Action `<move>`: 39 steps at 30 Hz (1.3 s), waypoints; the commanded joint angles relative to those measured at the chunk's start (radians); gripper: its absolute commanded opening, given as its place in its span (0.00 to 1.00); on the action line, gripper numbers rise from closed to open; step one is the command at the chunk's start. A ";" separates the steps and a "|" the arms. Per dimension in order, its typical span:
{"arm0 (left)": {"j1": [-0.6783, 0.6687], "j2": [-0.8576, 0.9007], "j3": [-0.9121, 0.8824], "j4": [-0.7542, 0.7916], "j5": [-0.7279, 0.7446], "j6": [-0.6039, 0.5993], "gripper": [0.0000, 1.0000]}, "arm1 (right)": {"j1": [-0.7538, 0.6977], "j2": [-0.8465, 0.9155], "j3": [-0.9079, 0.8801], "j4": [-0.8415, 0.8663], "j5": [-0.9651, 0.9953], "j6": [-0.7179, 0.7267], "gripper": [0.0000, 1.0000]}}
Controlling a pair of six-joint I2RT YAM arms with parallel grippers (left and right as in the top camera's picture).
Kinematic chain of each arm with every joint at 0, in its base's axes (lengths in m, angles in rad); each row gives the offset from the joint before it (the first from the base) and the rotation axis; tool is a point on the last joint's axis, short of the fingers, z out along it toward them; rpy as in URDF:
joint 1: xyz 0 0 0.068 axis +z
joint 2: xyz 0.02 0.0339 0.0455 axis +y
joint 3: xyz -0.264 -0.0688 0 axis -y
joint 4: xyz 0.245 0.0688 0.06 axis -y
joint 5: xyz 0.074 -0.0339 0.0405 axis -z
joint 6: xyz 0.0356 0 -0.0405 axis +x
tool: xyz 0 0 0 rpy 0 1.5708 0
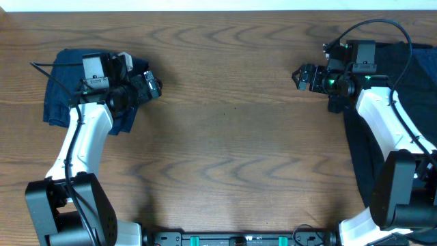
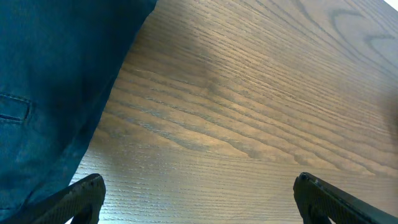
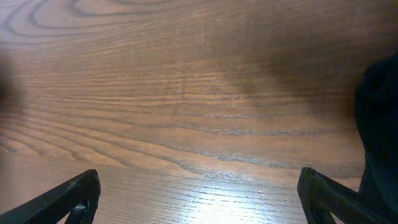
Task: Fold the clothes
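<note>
A navy blue garment [image 1: 60, 92] lies folded at the far left of the table, and it fills the left side of the left wrist view [image 2: 50, 81]. My left gripper [image 1: 154, 85] is open and empty over bare wood just right of it [image 2: 198, 198]. A black garment [image 1: 382, 147] lies spread along the right edge under my right arm. Its edge shows at the right of the right wrist view [image 3: 380, 130]. My right gripper [image 1: 300, 76] is open and empty over bare wood left of the black garment [image 3: 199, 199]. No white tag shows.
The wooden table [image 1: 232, 137] stretches between the two arms. The arm bases stand at the front edge. A pale strip runs along the table's far edge.
</note>
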 commanded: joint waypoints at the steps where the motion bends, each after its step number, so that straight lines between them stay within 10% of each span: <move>1: 0.002 -0.021 0.018 -0.003 0.008 0.021 0.98 | -0.006 -0.002 -0.001 -0.002 0.000 -0.003 0.99; 25: 0.002 -0.021 0.018 -0.003 0.008 0.021 0.98 | -0.005 0.012 -0.003 -0.014 0.000 -0.003 0.99; 39: 0.002 -0.021 0.019 -0.003 0.008 0.021 0.98 | 0.032 -0.368 -0.003 -0.062 0.000 -0.003 0.99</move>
